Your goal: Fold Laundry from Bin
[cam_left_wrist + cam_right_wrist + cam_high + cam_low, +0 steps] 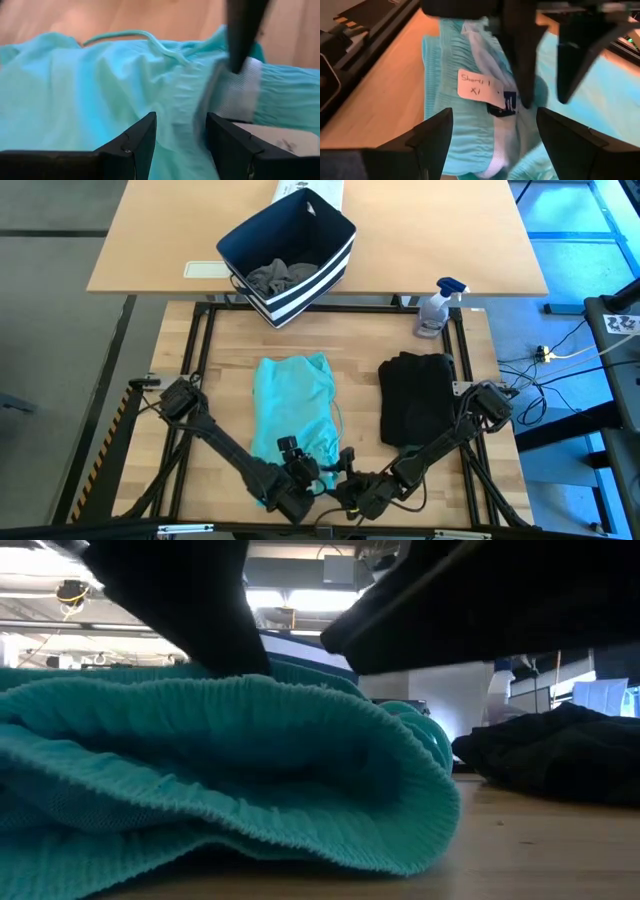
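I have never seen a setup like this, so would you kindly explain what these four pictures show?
This is a two-armed robot at a wooden table. One camera looks straight down, one sits at table-top height, and one rides on each wrist.

On the table lie a teal garment and a folded black garment. Behind stand a navy striped bin holding grey cloth, and a spray bottle.

Both tools meet at the teal garment's near edge. The left tool is open over the fabric; the right tool is open over its waistband, where a handwritten label shows. Neither clearly grips anything.
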`<state>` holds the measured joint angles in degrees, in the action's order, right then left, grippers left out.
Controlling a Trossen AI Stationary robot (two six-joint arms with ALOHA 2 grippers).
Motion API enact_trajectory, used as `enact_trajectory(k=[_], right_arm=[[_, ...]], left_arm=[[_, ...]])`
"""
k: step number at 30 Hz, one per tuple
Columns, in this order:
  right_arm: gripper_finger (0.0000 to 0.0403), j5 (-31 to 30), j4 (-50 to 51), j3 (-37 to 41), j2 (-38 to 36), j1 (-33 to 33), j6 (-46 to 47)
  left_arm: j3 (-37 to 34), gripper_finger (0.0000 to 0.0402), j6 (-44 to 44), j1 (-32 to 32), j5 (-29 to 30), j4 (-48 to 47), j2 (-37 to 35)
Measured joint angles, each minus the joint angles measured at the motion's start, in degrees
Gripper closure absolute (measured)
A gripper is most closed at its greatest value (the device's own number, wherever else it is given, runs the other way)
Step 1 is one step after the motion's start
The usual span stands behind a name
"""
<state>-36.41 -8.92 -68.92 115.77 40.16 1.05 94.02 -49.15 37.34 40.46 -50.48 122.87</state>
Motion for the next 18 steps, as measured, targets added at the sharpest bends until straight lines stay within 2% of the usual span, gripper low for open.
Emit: enact_trajectory(k=[5, 9, 15, 18], right_arm=[[0.0117, 1.5, 0.3, -0.1, 0.0, 0.1, 1.0], [0.0117, 0.1, 3.2, -0.1, 0.0, 0.9, 3.9], [0.0117, -12.0, 11.2, -0.1, -0.5, 1.2, 5.6], [0.0117, -15.2, 15.2, -0.1, -2.2, 0.6, 9.9]], left_arm=[[0.0, 0.0239, 2.6, -1.1, 3.2, -0.8, 0.0], [0.0, 0.0271, 8.4, -2.8, 5.0, -0.9, 0.0], [0.0, 0.0374, 16.5, -7.9, 1.5, -0.7, 0.0], [0.0, 0.0394, 17.0, -10.5, 0.6, -1.0, 0.0]])
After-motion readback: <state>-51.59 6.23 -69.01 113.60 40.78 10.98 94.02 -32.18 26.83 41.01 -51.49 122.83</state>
